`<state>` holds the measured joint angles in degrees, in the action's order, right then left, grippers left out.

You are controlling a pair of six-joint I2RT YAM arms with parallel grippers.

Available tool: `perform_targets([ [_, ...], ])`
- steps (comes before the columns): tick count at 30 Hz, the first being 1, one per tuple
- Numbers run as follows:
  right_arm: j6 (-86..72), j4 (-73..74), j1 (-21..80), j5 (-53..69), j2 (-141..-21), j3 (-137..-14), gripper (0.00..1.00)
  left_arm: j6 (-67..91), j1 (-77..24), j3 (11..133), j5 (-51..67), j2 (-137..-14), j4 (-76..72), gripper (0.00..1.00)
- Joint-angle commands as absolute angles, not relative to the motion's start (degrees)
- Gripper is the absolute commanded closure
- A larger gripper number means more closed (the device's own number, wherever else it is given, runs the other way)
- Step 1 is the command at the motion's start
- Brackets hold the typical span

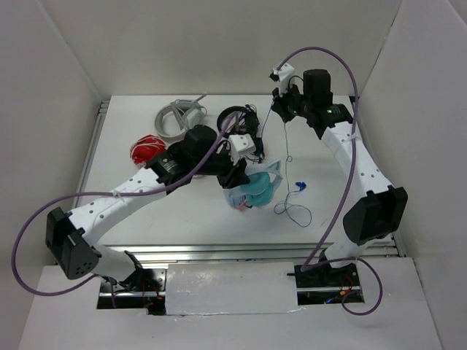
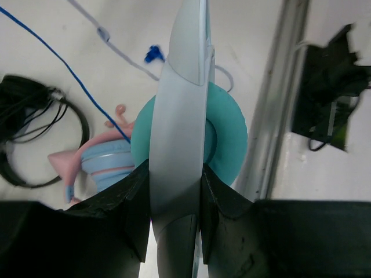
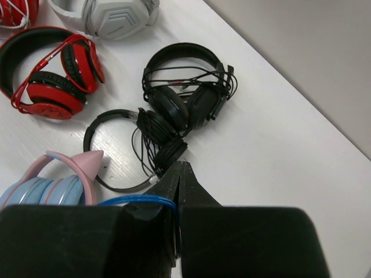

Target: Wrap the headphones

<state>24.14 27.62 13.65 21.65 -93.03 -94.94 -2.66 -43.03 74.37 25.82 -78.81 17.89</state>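
The teal headphones hang just above the table's middle, held by their pale headband. My left gripper is shut on that headband, with a teal ear cushion showing behind it. Their thin blue cable rises from the table to my right gripper, which is lifted toward the back. In the right wrist view a blue loop of cable runs into my right gripper, whose fingers are pressed together on it. The blue plug lies on the table.
Light-blue headphones with a pink band lie beside the teal pair. Black headphones with tangled cords, a red-and-black pair, and a grey-white pair sit toward the back. A metal rail lines the near edge.
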Motion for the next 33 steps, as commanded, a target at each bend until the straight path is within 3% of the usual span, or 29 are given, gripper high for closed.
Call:
perform_targets([
  [1,25.3,30.4,16.6,15.0,-87.5,-96.3,1.00,-4.1,-44.4,80.0,9.3,-82.7,18.5,1.00],
  [10,22.9,25.3,24.5,4.2,-71.4,-86.8,1.00,3.7,-40.8,86.6,0.7,-90.7,23.2,1.00],
  [21,9.3,11.2,26.5,7.4,-54.5,-59.8,1.00,6.6,-30.2,87.0,11.2,-87.2,20.3,1.00],
  [33,4.0,0.3,26.6,15.3,-55.4,-42.6,1.00,12.0,-21.6,102.4,31.4,-85.7,16.1,1.00],
])
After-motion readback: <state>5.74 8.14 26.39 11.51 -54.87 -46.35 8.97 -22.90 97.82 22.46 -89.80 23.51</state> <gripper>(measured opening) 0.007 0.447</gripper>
